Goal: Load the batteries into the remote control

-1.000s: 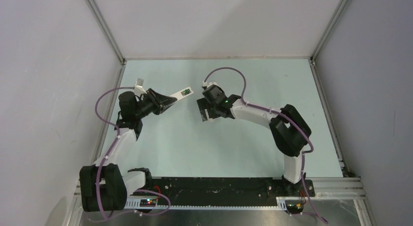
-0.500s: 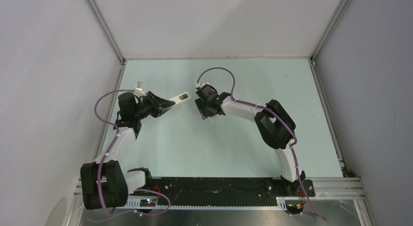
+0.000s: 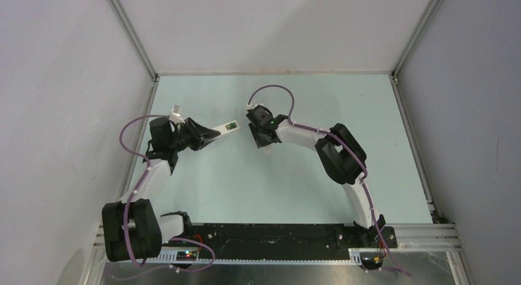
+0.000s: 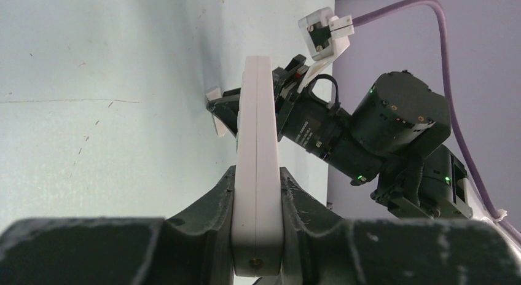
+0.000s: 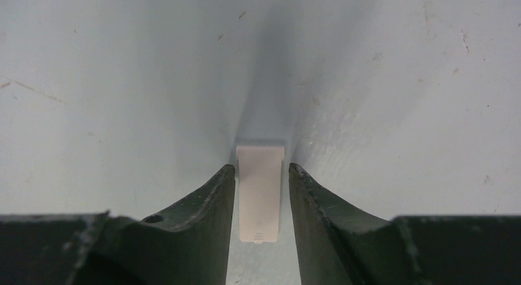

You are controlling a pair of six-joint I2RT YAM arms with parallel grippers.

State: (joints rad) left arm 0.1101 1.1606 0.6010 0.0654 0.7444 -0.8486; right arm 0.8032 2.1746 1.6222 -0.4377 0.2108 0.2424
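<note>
while edge-on, remote (image 4: 257,113) (in left pincer (image 4: 257,180))

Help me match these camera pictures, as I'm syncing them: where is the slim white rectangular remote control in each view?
Top external: slim white rectangular remote control, left of centre, jutting rightward from the left gripper.
Left wrist: remote control edge-on at centre, rising from the bottom edge.
Right wrist: not in it.
Shared landmark: the pale green table top, in all three.
</note>
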